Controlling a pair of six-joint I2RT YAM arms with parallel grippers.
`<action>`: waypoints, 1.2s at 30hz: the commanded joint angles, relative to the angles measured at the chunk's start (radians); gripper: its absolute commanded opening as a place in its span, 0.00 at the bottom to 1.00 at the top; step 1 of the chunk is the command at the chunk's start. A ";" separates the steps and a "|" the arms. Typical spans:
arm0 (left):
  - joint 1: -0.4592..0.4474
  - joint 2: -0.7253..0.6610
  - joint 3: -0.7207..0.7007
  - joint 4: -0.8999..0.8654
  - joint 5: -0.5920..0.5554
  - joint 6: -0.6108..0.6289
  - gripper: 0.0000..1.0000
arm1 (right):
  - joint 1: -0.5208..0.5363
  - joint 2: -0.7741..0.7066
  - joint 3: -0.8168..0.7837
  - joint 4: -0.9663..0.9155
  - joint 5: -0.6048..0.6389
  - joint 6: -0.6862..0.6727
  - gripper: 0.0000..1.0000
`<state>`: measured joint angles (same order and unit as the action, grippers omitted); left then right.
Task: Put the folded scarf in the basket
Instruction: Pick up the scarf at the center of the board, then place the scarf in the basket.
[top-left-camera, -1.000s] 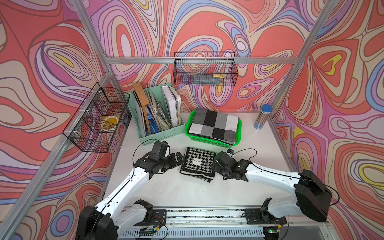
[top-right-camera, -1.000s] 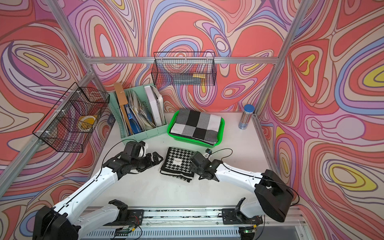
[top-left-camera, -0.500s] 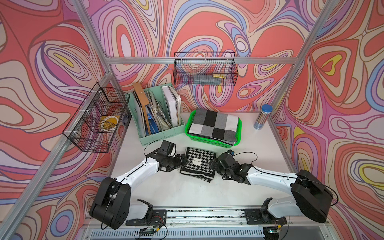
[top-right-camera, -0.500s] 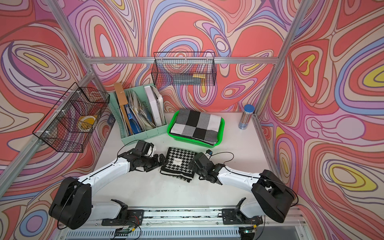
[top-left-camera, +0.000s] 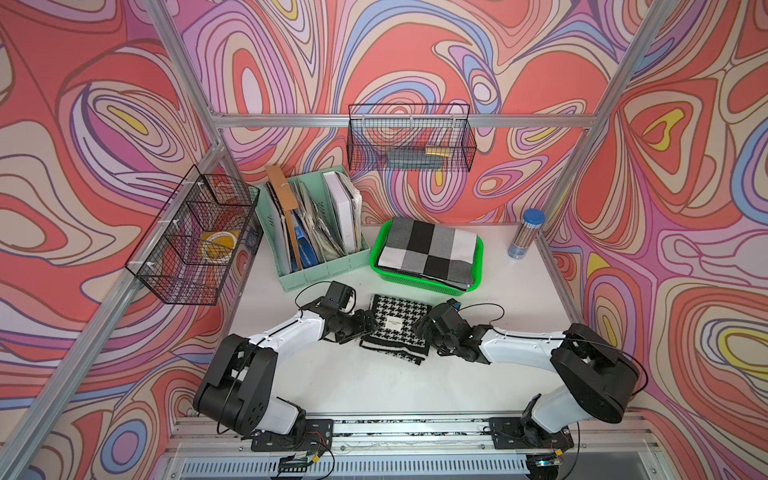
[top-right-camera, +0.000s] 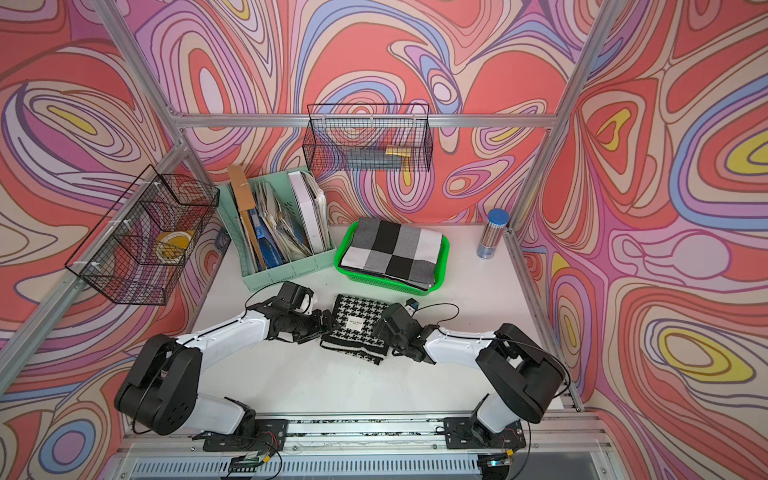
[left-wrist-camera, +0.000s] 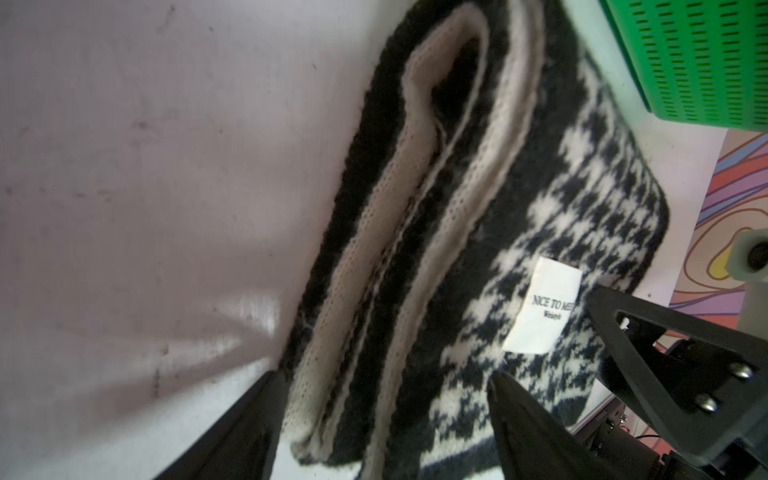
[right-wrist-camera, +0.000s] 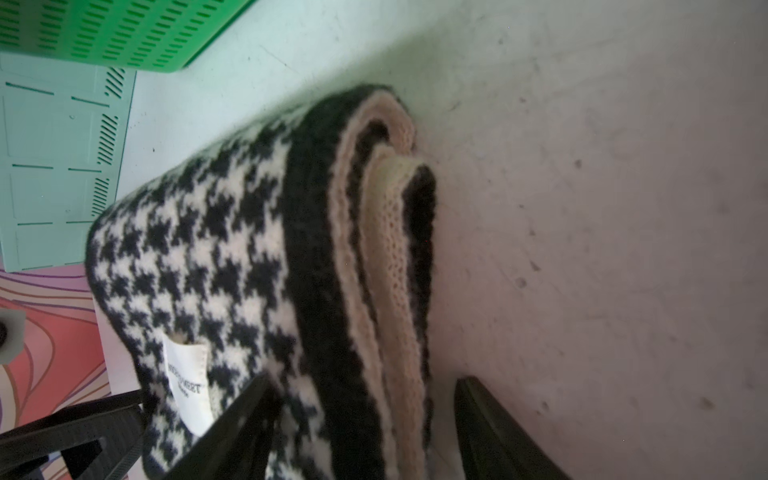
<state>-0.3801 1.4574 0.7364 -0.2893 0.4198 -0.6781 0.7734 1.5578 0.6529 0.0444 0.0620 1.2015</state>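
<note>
The folded scarf (top-left-camera: 397, 328) (top-right-camera: 357, 328), black and white houndstooth with a white label, lies flat on the white table in front of the green basket (top-left-camera: 415, 279) (top-right-camera: 376, 282). My left gripper (top-left-camera: 368, 326) (left-wrist-camera: 384, 399) is open at the scarf's left edge, one finger against the layered edge and the other on the patterned top. My right gripper (top-left-camera: 419, 328) (right-wrist-camera: 361, 399) is open at the right edge. One of its fingers rests on the scarf's top, and the other stands a little off the fold on the table.
A grey, black and white checked cloth (top-left-camera: 430, 249) fills the basket. A mint file holder (top-left-camera: 316, 232) with books stands to its left. Two black wire baskets (top-left-camera: 409, 141) (top-left-camera: 195, 241) hang on the frame. A blue-capped tube (top-left-camera: 525, 235) stands at the back right.
The left arm has dropped low and pushed its gripper in onto the scarf's left edge. Both pairs of jaws have narrowed around the scarf's edges. The scarf has not moved.
</note>
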 joint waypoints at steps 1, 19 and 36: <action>-0.005 0.000 -0.022 0.016 0.001 0.020 0.72 | -0.002 0.043 0.017 0.023 -0.030 -0.001 0.61; -0.031 -0.229 0.050 -0.097 0.057 -0.008 0.00 | 0.077 -0.087 0.185 -0.194 0.013 -0.134 0.00; -0.039 -0.050 0.603 -0.143 0.143 -0.036 0.00 | -0.101 -0.224 0.573 -0.621 0.139 -0.341 0.00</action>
<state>-0.4137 1.3285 1.2690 -0.4667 0.5220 -0.7052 0.7460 1.3094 1.1786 -0.4889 0.2031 0.9409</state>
